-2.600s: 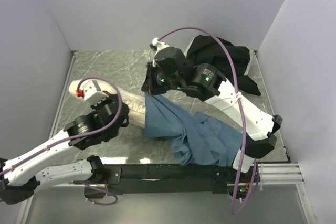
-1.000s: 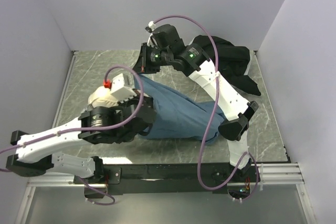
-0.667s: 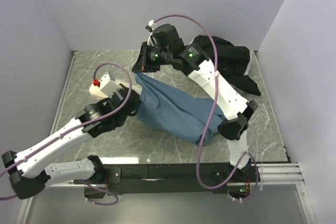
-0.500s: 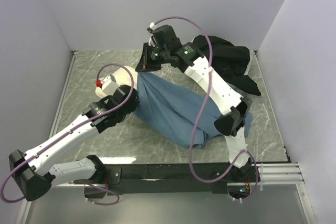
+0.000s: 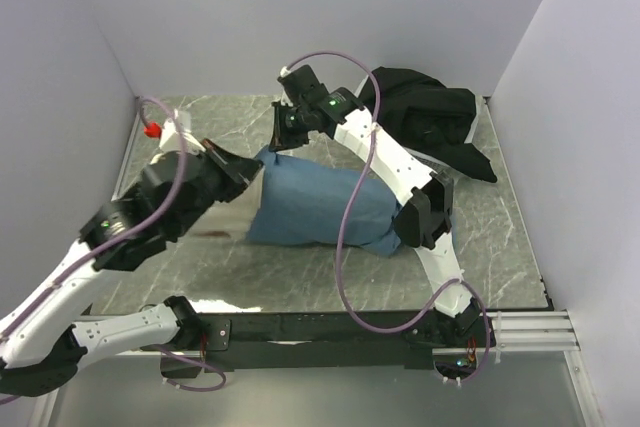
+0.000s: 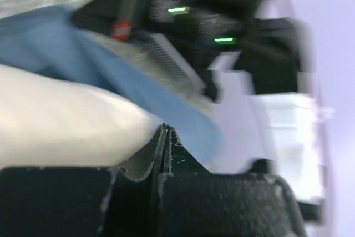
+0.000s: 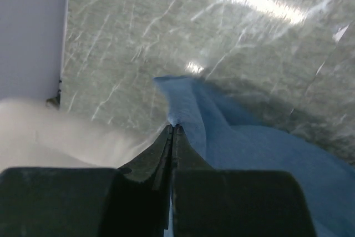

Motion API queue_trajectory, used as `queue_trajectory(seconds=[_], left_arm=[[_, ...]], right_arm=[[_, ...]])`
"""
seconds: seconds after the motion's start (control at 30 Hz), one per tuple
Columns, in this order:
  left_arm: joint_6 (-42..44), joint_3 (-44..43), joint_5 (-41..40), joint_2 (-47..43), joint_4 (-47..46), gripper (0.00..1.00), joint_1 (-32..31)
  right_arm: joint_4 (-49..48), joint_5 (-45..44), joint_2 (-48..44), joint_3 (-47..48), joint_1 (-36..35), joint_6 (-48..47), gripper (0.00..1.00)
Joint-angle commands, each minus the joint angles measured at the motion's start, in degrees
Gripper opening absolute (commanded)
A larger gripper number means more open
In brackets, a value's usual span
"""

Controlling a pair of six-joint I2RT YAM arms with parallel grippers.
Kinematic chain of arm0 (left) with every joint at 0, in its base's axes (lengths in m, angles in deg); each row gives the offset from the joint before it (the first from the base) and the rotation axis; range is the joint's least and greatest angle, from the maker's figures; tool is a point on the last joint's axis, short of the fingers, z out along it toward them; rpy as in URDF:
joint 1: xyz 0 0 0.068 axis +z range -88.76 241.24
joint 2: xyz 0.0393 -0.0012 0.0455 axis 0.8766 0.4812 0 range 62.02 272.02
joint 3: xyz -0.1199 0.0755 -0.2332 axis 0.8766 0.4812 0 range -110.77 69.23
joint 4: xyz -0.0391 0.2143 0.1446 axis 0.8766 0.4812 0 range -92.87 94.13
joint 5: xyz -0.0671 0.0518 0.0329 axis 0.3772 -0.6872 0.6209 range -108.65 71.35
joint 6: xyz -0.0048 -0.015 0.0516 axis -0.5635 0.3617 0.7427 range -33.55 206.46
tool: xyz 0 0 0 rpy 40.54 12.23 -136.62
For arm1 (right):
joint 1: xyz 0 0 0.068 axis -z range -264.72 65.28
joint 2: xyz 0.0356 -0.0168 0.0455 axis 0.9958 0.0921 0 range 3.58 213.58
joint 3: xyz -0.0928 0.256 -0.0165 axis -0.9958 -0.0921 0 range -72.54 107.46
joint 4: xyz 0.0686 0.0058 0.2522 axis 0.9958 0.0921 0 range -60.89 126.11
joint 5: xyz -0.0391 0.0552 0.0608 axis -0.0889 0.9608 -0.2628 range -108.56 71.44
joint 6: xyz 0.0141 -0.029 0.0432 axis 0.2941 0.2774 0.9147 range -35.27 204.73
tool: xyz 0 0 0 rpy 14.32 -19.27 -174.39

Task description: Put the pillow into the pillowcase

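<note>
Blue pillowcase (image 5: 315, 207) holds pillow (image 6: 55, 120); right tool (image 7: 173, 129) pinches its edge; left tool (image 6: 165, 130) closed.

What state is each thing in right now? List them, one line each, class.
pillowcase: mouth end held up, partly filled.
pillow: mostly inside the pillowcase, cream end showing.
right gripper: shut on the pillowcase edge.
left gripper: shut beside the pillow; grip unclear.
black cloth: crumpled in a heap.

Matt cloth pillowcase (image 5: 310, 207) — glossy veined table (image 5: 500, 237)
</note>
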Motion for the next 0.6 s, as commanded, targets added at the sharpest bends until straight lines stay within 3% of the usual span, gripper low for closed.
queue_trajectory(seconds=[0.0,0.2,0.33,0.37,0.43,0.47,0.57], left_arm=[[4.3,-6.6,5.1,-2.1,-7.8,0.01,-1.0],[3.6,-4.8,4.2,-2.3,-8.8,0.01,-1.0],[1.2,-2.6,-4.8,-3.2,-3.4,0.01,-1.0],[0.0,-1.9,-12.0,-3.5,0.1,0.05,-1.0],[-0.4,-1.1,-18.2,-3.8,4.2,0.22,-1.0],[-2.7,-0.9,-23.5,-3.8,8.8,0.48,-1.0],[-6.3,0.4,-30.2,-4.5,12.2,0.81,-0.9]], right_arm=[[-3.3,-4.6,2.4,-1.8,-0.6,-4.0,0.0],[-4.3,-1.4,9.7,-3.4,-4.8,-7.2,0.0],[-4.3,-1.3,13.2,-2.2,-4.8,-7.4,0.0],[-4.2,-1.3,13.5,-2.0,-4.7,-7.4,0.0],[-3.9,-1.6,13.4,-1.9,-4.7,-7.5,0.0],[-5.0,-1.4,12.8,-2.7,-4.8,-7.5,0.0],[-8.6,-1.4,9.4,-8.4,-4.8,-6.9,0.0]])
